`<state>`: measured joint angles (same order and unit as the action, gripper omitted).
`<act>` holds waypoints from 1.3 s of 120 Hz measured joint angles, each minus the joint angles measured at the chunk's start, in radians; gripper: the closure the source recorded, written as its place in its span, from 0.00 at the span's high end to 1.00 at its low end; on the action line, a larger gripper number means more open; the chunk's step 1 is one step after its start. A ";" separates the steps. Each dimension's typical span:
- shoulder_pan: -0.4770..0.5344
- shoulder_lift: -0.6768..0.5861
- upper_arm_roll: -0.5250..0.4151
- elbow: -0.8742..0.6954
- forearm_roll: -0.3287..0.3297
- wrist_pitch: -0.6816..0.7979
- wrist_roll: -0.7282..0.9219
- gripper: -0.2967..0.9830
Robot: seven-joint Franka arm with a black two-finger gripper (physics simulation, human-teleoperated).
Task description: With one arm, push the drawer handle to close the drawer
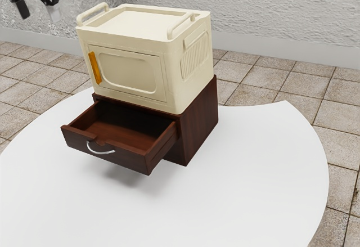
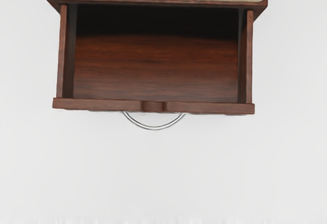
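On the round white worktop (image 1: 247, 191) stands a dark-brown wooden cabinet (image 1: 198, 124), with a cream plastic box (image 1: 124, 39) on top. Its dark-brown drawer (image 1: 132, 158) juts well out in front, empty inside, so I judge all the closing is left to do. My black two-finger tool (image 1: 38, 12) hangs well apart from it, fingers spread, pinching nothing. The thin curved silver handle (image 1: 100, 153), my pushing point, sits on the drawer's front, untouched.
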<state>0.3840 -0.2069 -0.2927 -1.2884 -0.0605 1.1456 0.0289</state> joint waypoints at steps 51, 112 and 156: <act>-0.147 -0.872 0.060 -1.224 -0.102 0.265 -0.048 0.77; -0.072 -0.663 -0.014 -1.356 -0.088 0.604 0.033 0.65; -0.063 -0.498 -0.006 -1.349 -0.083 0.802 0.172 0.22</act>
<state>0.3205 -0.7046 -0.2990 -2.6369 -0.1435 1.9472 0.2011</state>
